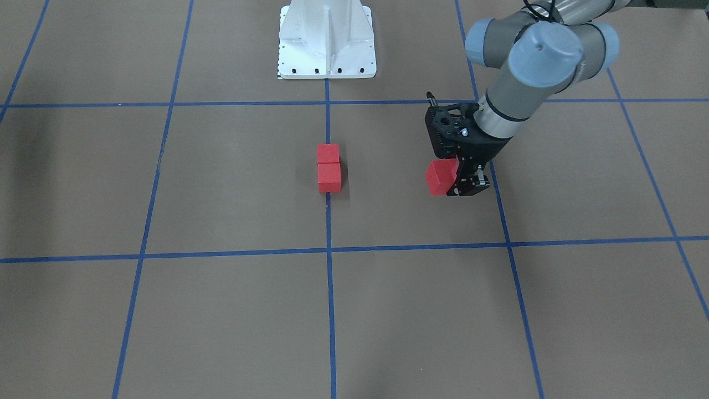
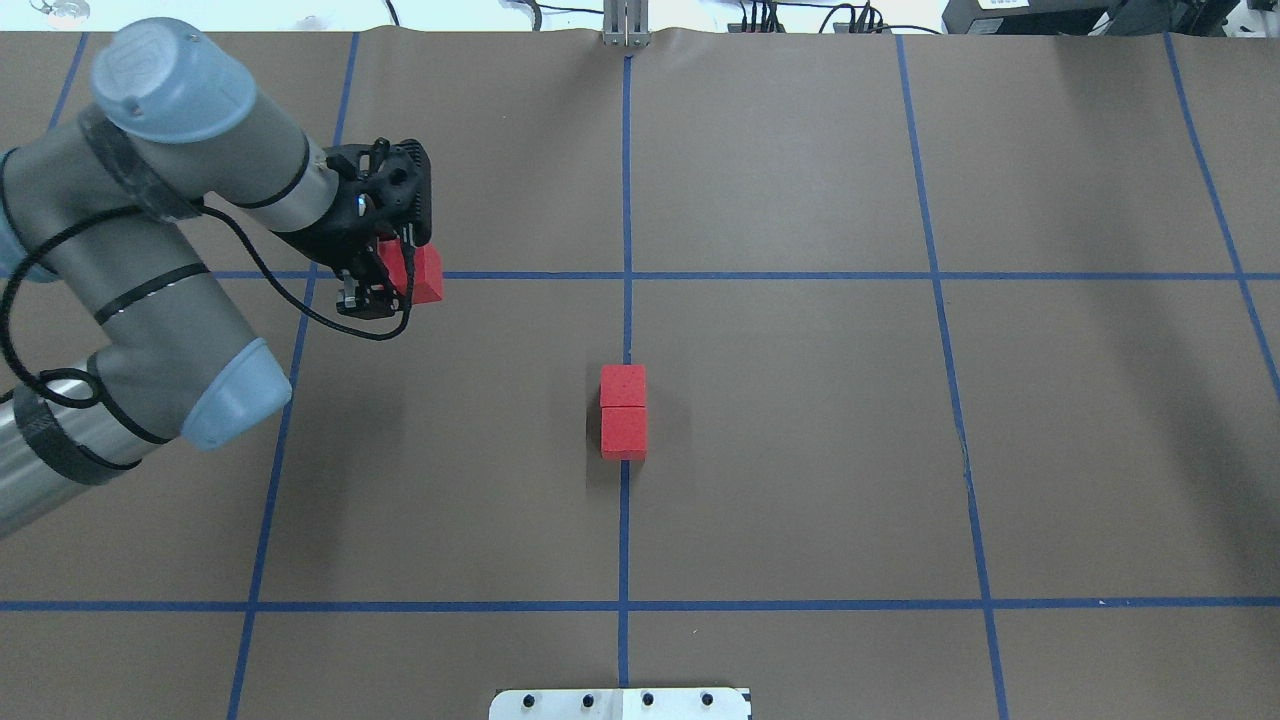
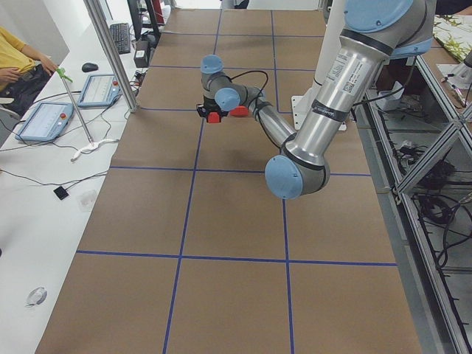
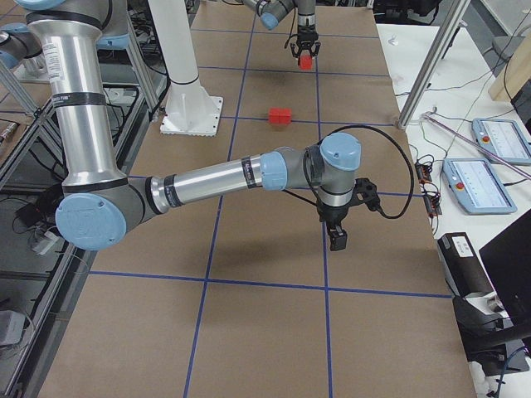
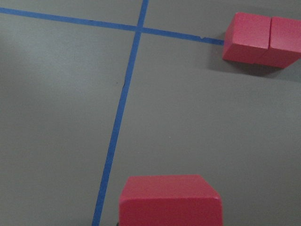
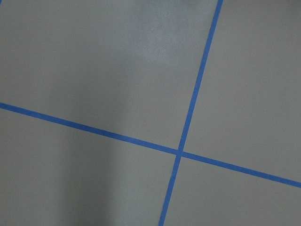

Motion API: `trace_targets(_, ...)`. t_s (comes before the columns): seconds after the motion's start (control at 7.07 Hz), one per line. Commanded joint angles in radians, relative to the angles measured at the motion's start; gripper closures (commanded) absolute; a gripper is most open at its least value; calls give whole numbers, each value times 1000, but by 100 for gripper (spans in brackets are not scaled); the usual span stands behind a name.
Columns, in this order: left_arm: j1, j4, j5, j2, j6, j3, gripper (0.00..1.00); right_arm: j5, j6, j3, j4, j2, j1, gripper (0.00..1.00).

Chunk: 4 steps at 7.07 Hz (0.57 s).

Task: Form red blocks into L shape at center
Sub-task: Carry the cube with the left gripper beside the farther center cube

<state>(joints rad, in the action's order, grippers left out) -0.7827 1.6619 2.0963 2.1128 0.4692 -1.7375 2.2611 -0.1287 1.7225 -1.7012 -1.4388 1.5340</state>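
**Red cube in my left jaws, the corner of the L not yet made**

Red and matte, the third cube (image 5: 169, 200) sits clamped in my left gripper (image 1: 458, 182) and seems to hang a little above the brown floor (image 2: 800, 480). Under it runs a blue tape line (image 5: 117, 117). Farther on, at the centre (image 2: 670, 400), the pair of cubes (image 2: 623, 412) lies on the middle line, touching face to face in a short row, well apart from me.

To do this step well, I think I must carry the cube low and slowly to one end of that row. I must come from the side, not along it, or I make a straight bar. Its faces look turned against the pair, so my wrist should rotate until the sides are parallel. I set it just beside the end cube, touching without pushing, and loosen only when it rests flat.

My right gripper (image 4: 338, 240) is far off; whether its jaws are parted I cannot tell.
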Motion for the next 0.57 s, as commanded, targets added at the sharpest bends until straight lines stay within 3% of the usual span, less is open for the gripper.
trace_targets(0.0,74,-74,-48,132,69,126,100,0,1,-1,0,0,0,0)
trace_targets(0.42,175,-74,-94,200,59,214,100,2,0,-1,0,-2,0,1)
